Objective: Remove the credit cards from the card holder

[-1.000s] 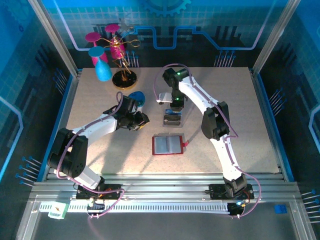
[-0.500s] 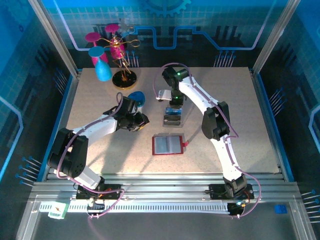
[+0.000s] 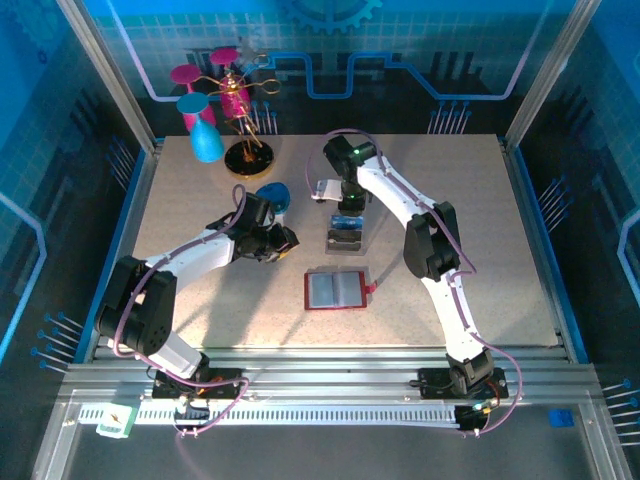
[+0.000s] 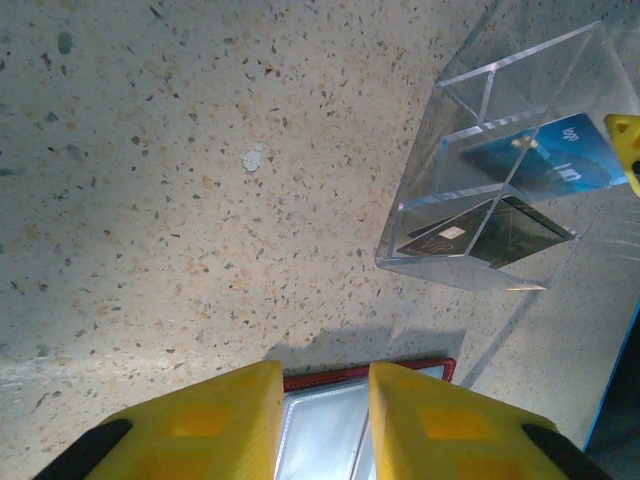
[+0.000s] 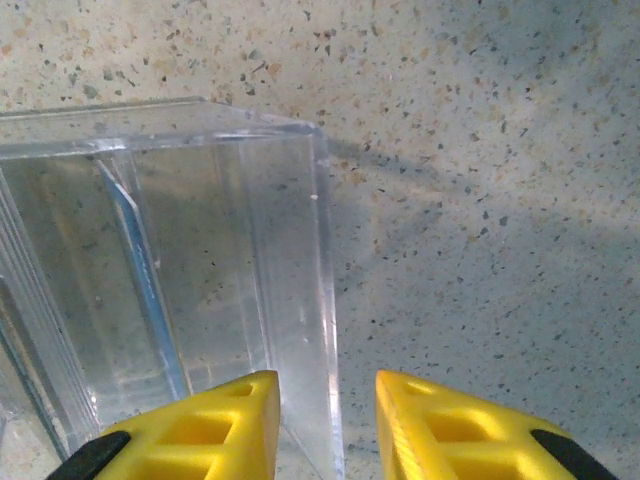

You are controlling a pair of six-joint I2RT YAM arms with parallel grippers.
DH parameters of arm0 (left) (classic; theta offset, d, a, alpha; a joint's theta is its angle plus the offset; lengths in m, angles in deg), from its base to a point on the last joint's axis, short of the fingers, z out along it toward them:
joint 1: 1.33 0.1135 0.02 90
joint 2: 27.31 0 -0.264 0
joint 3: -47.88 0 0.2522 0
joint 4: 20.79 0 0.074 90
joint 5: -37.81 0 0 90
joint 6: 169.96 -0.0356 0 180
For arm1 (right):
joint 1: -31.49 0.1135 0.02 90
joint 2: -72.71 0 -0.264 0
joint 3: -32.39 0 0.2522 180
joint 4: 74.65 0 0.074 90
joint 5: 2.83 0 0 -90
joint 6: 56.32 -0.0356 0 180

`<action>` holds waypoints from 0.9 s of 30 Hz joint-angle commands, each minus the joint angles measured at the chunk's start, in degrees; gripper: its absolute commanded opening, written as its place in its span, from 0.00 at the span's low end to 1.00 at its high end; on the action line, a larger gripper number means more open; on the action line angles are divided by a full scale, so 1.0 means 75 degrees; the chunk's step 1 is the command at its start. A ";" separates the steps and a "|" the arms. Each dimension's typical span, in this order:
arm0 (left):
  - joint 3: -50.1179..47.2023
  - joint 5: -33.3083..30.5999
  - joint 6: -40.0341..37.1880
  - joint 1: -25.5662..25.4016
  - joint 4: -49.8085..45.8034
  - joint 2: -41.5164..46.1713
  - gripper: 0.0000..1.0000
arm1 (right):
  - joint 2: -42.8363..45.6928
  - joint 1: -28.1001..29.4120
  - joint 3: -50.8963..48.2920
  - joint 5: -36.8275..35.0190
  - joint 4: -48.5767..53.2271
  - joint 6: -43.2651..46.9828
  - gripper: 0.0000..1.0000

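Observation:
The card holder [image 3: 335, 290] lies open on the table, a red case with grey-blue pockets; in the left wrist view its red rim and silvery pocket [image 4: 320, 430] show between the yellow fingers. My left gripper [image 3: 288, 240] [image 4: 325, 375] stands open just left of it, holding nothing. A clear tray [image 3: 362, 240] behind the holder contains credit cards: a blue card [image 4: 550, 160] and a dark card [image 4: 490, 232]. My right gripper [image 3: 348, 208] [image 5: 327, 385] hovers open over the tray's far end, above its wall [image 5: 325, 300], with the blue card's edge [image 5: 150, 290] to its left.
A blue upturned cup [image 3: 207, 140] and a gold stand with pink discs [image 3: 235, 100] occupy the back left. A blue disc [image 3: 272, 195] lies just behind the left arm. Bare speckled table [image 3: 470, 200] stretches to the right of the tray.
The right gripper's jaws have spread a little and it has lowered slightly over the tray's far end. The left arm has stayed still.

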 commanded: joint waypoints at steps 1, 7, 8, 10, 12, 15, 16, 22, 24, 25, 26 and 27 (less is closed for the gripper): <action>-0.0134 0.0158 0.0025 0.0084 0.0071 0.0048 0.29 | 0.0181 0.0070 -0.0192 0.0106 0.0045 -0.0043 0.31; -0.0129 0.0201 0.0035 0.0087 0.0071 0.0007 0.29 | 0.0332 0.0098 -0.0282 0.0240 0.0057 -0.0022 0.31; -0.0133 0.0206 0.0038 0.0084 0.0071 0.0008 0.29 | 0.0348 0.0092 -0.0282 0.0224 0.0065 -0.0006 0.31; -0.0157 0.0223 0.0062 0.0084 0.0094 0.0026 0.29 | 0.0393 0.0097 -0.0282 0.0218 0.0089 0.0007 0.31; -0.0179 0.0237 0.0073 0.0086 0.0150 0.0032 0.29 | 0.0439 0.0098 -0.0299 0.0278 0.0115 -0.0005 0.31; -0.0170 0.0291 0.0071 0.0084 0.0176 0.0038 0.30 | 0.0632 0.0057 -0.0396 0.0476 0.0019 -0.0094 0.32; -0.0170 0.0307 0.0061 0.0084 0.0208 0.0039 0.30 | 0.0743 0.0051 -0.0431 0.0480 -0.0017 -0.0142 0.32; -0.0198 0.0539 0.0113 0.0072 0.0384 -0.0055 0.30 | 0.1303 0.0063 -0.0959 0.0521 -0.0292 -0.0515 0.32; -0.0254 0.0603 0.0141 0.0066 0.0429 -0.0080 0.30 | 0.1603 0.0092 -0.1273 0.0716 -0.0384 -0.0718 0.32; -0.0291 0.0615 0.0161 0.0061 0.0462 -0.0082 0.30 | 0.1732 0.0097 -0.1426 0.0803 -0.0457 -0.0821 0.32; -0.0330 0.0644 0.0201 0.0061 0.0502 -0.0091 0.30 | 0.1897 0.0118 -0.1639 0.0874 -0.0550 -0.0933 0.32; -0.0383 0.0682 0.0232 0.0061 0.0565 -0.0090 0.30 | 0.2049 0.0144 -0.1834 0.0908 -0.0661 -0.1059 0.32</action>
